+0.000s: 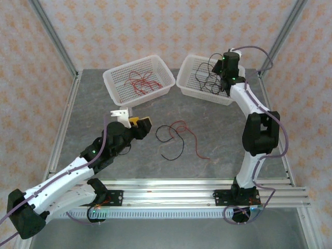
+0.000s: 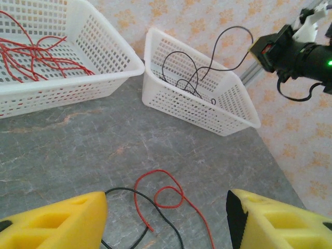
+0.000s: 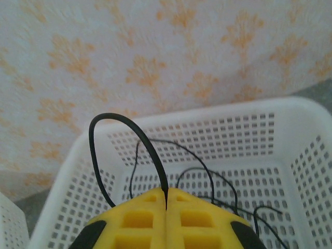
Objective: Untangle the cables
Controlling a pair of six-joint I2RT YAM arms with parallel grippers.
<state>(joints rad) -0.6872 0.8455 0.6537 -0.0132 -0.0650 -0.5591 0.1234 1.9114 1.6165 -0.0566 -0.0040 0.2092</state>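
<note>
Take the far-right basket [image 1: 188, 85] as your reference on the grey counter [image 1: 223, 150]. It is a white perforated basket holding the loose black cables [image 1: 205, 78]. Just to its left stands the twin basket [image 1: 115, 93], which holds the sorted red cables [image 1: 141, 82].

Your right gripper [image 3: 166, 203] hangs directly above the far-right basket. Its yellow fingers are pressed together on one black cable [image 3: 110, 116], which arches up out of the tips and loops back down toward the others inside. You look to be on the drop-off step for that strand, with the sorting well along.

Your left gripper [image 2: 167, 213] sits well in front of the far-right basket and off to its left, high over the counter. Its fingers stand apart and hold nothing.

In front of the far-right basket, between the two arms, lies the last crossed pair [image 1: 176, 136]: one red strand and one black, overlapping where the red curls into a small loop.

The next move calls for parting the right fingers so the black cable falls inside the basket walls. Watch that its arch does not drape over the rim.

After that, bring the left fingers down on one strand of the crossed pair, away from the crossing. Both wires are thin and springy, so a pinch near the overlap would probably catch both.
</note>
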